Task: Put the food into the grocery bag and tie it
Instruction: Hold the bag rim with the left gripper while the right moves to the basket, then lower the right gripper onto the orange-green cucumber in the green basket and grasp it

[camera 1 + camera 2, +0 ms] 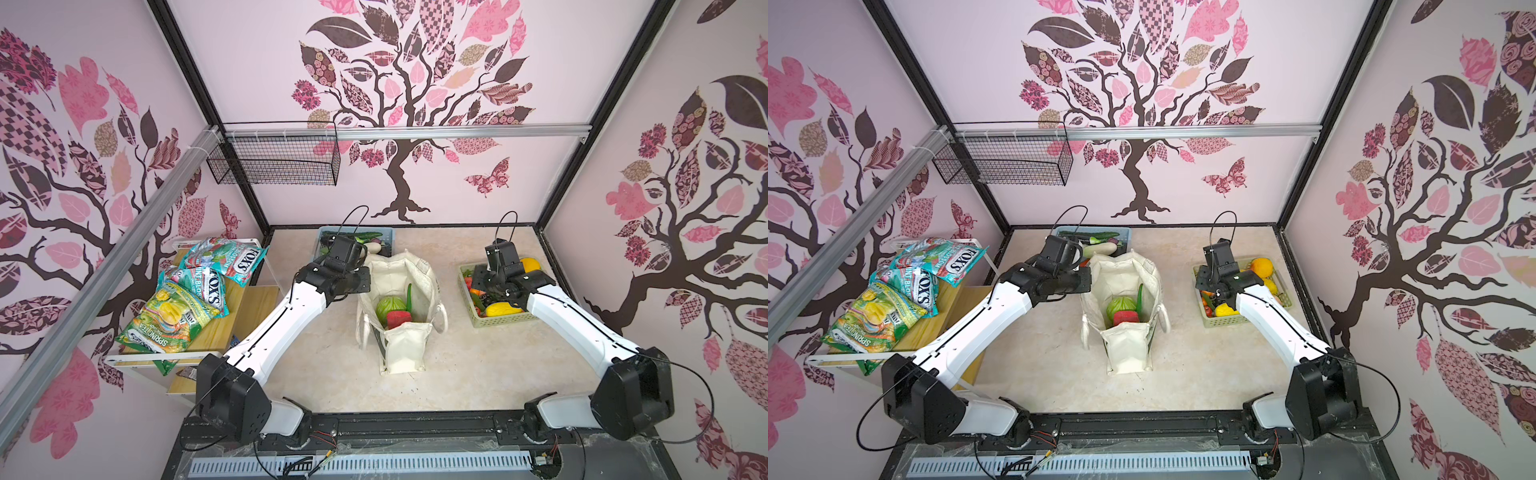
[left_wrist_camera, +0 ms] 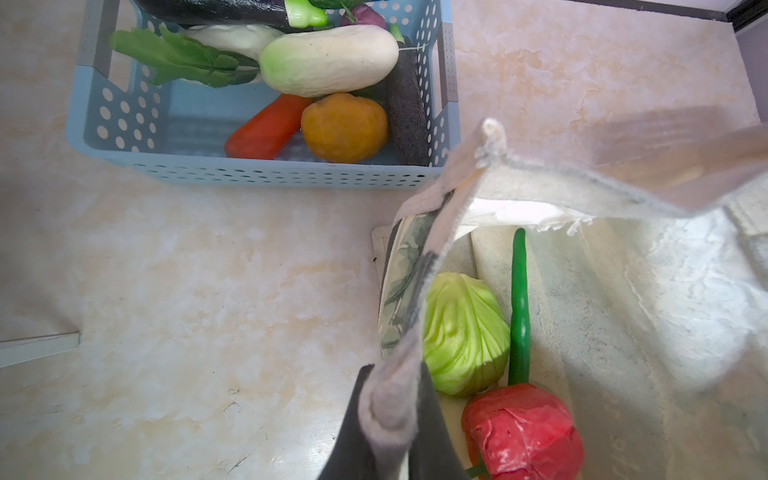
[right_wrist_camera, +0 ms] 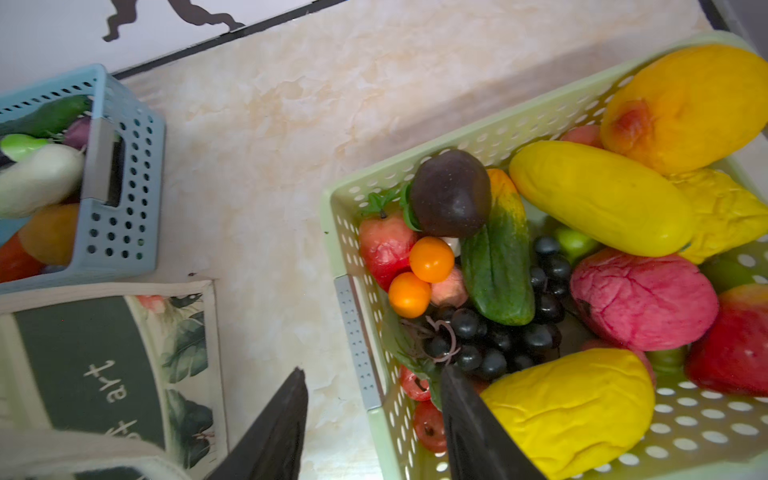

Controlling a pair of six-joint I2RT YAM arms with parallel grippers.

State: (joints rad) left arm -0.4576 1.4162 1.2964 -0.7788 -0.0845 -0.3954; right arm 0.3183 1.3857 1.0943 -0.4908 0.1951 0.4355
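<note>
Left arm (image 1: 266, 332), right arm (image 1: 582, 328): glossy white shells, thin black seam line along each. Just behind fingers: boxy black wrist block (image 1: 345, 251), thin black cable (image 1: 509, 212) looping out of it. Left gripper (image 2: 390, 419), right gripper (image 3: 372, 370): my fingers (image 3: 274, 428) matte black, flat, tapering to blunt tips. Far end from fingers: big angular black housing (image 1: 230, 399), small holes dotted over it; red and black wires (image 1: 320, 436) at base.
</note>
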